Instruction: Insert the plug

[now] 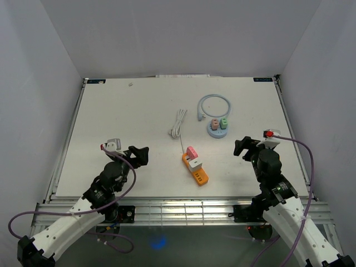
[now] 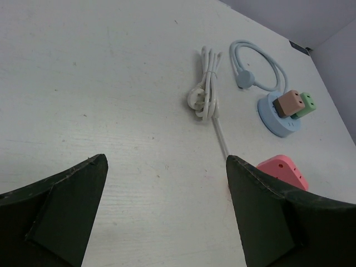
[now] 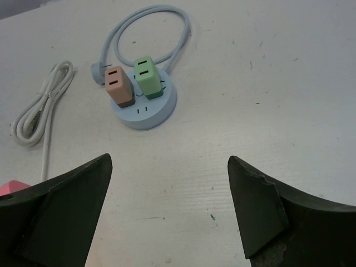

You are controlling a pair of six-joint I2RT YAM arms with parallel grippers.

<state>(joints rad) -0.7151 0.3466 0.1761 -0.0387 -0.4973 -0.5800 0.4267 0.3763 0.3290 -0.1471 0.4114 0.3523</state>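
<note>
Two cabled items lying mid-way across a scuffed white table [image 1: 122,111].
Nearest the arms, an orange power strip [image 1: 200,177], set diagonally; just behind it, a bundled white cable [image 1: 178,123], lead trailing toward the strip; to the right, a round blue socket base [image 1: 213,133], with its blue cord [image 1: 214,95] looped behind.

A white table [image 1: 122,111] (faintly scuffed) stands between plain pale walls [image 1: 167,33] — three of them, evenly lit.

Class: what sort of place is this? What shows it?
Likely a robotics lab test cell: plain white enclosure walls, a white tabletop with an orange power strip and round blue socket hub, left gripper and right gripper open.
</note>
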